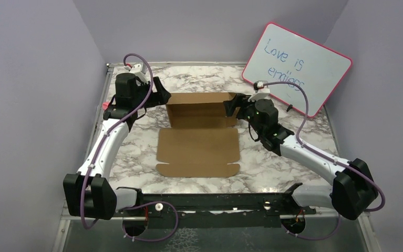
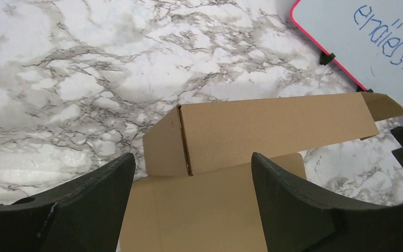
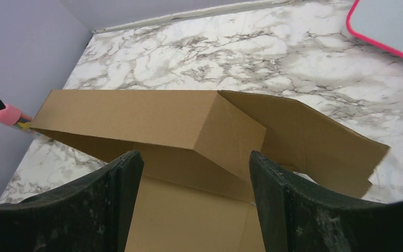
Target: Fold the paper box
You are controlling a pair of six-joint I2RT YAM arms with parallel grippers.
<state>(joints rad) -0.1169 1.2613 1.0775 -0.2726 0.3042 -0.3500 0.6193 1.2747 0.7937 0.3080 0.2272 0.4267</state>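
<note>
The paper box (image 1: 199, 139) is a brown cardboard sheet in the middle of the marble table. Its far wall stands up and its near panel with flaps lies flat. My left gripper (image 1: 163, 96) hovers at the box's far left corner. In the left wrist view it (image 2: 191, 156) is open above the flat panel, facing the raised wall (image 2: 272, 126), with nothing between its fingers (image 2: 83, 205). My right gripper (image 1: 231, 107) is at the far right corner. It (image 3: 194, 153) is open too, over the box floor, with the upright wall (image 3: 136, 113) and a loose side flap (image 3: 320, 142) ahead.
A pink-framed whiteboard (image 1: 299, 68) with blue writing leans against the back right wall. A small pink-capped object (image 3: 7, 114) lies at the table's left edge. Lilac walls close in the table on three sides.
</note>
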